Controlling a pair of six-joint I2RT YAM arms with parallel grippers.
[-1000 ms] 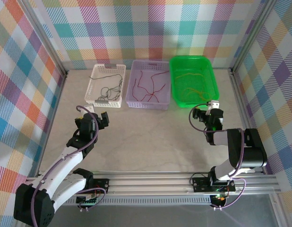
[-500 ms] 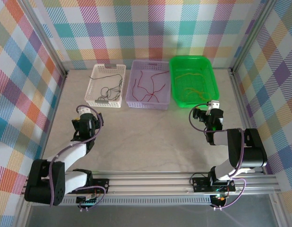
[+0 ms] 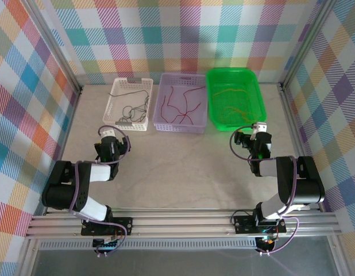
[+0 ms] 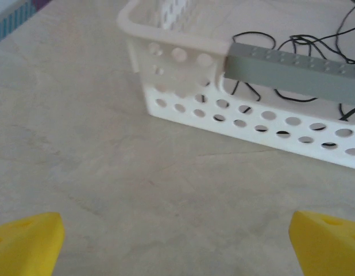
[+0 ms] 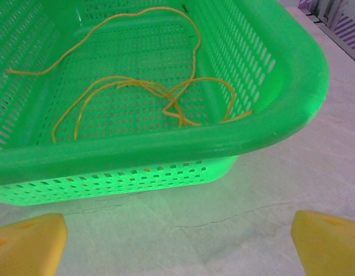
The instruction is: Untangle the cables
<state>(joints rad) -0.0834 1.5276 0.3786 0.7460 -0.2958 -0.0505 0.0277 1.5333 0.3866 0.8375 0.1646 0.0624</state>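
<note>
My left hand and right hand both gape wide, empty. Black cables lie in the white basket, red cables in the purple basket (the middle one), and yellow cables in the green basket.

Table: pale marbled top with fine cracks. Walls on three sides, pastel plaid pattern. Aluminium posts stand at the back corners. Aluminium rail runs along near edge. Light even, shadows soft.
</note>
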